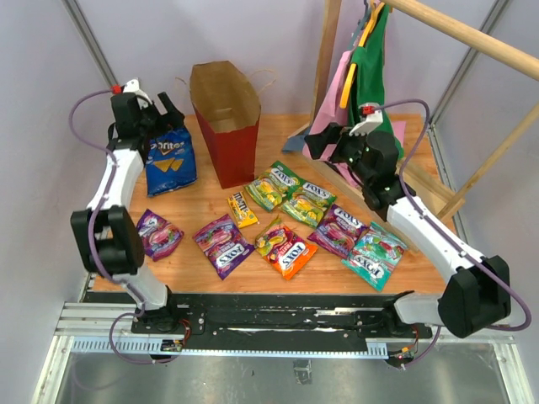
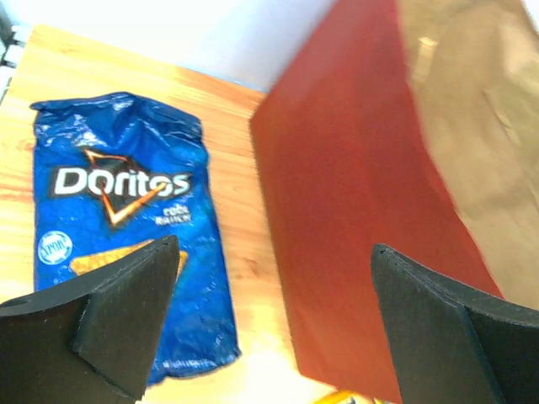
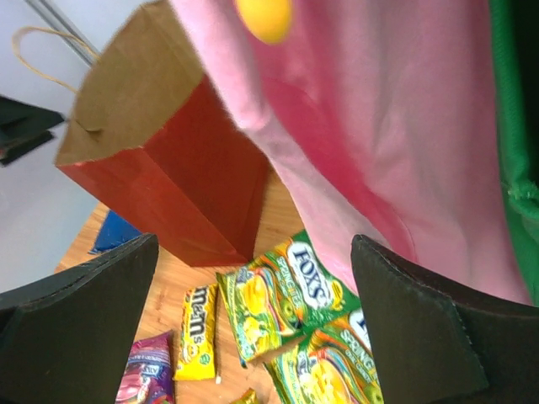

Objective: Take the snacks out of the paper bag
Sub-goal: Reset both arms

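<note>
The dark red paper bag (image 1: 226,126) stands upright and open at the back middle of the table; it also shows in the left wrist view (image 2: 354,219) and the right wrist view (image 3: 168,168). A blue Doritos bag lies flat to the left of it, and several snack packets lie flat in front of it: a yellow M&M's packet (image 1: 242,209) (image 3: 195,332), green Fox's packets (image 1: 273,185) (image 3: 278,299), purple ones (image 1: 223,244), an orange one (image 1: 288,257) and a teal one (image 1: 375,255). My left gripper (image 1: 162,118) (image 2: 269,320) is open and empty above the Doritos bag. My right gripper (image 1: 327,143) (image 3: 253,320) is open and empty.
A pink garment (image 3: 379,126) and a green garment (image 1: 372,76) hang from a wooden rack (image 1: 472,38) at the back right, close behind my right gripper. The rack's wooden base frame (image 1: 429,189) lies on the table's right side.
</note>
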